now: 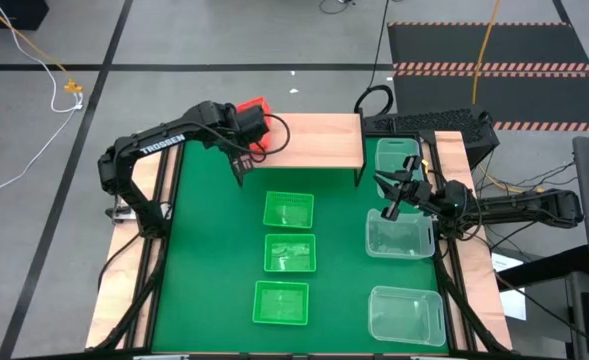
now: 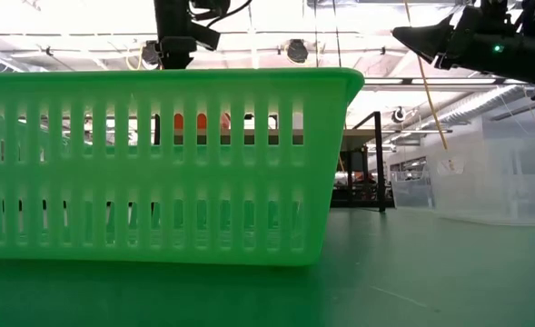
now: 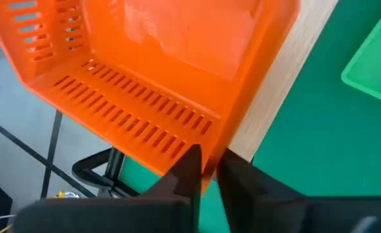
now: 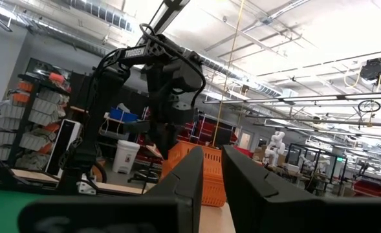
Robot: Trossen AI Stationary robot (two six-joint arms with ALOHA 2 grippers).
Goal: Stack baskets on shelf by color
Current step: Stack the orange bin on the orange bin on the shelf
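A red basket (image 1: 255,107) sits at the far-left corner of the light-wood shelf (image 1: 319,140), tipped and partly past its edge; my left gripper (image 3: 207,169) is shut on it. It also shows as the red basket (image 4: 203,169) in the right wrist view. Three green baskets (image 1: 288,210) (image 1: 290,252) (image 1: 280,302) stand in a column on the green mat. Three clear baskets (image 1: 398,155) (image 1: 399,235) (image 1: 406,315) stand along the right side. My right gripper (image 1: 391,205) hovers shut above the near end of the far clear basket, holding nothing. My left gripper pinches the red basket's slotted side wall at its rim, near a corner (image 3: 206,139), with one finger (image 3: 189,167) on the inner side and the other outside. The basket is tilted in the hold, over the shelf's left end (image 3: 274,110).
The shelf's wooden top right of the red basket is bare. The nearest green basket (image 2: 158,163) fills most of the low view. A keyboard (image 1: 429,122) and cables lie past the table's far-right corner. Bare mat lies between the green and clear columns.
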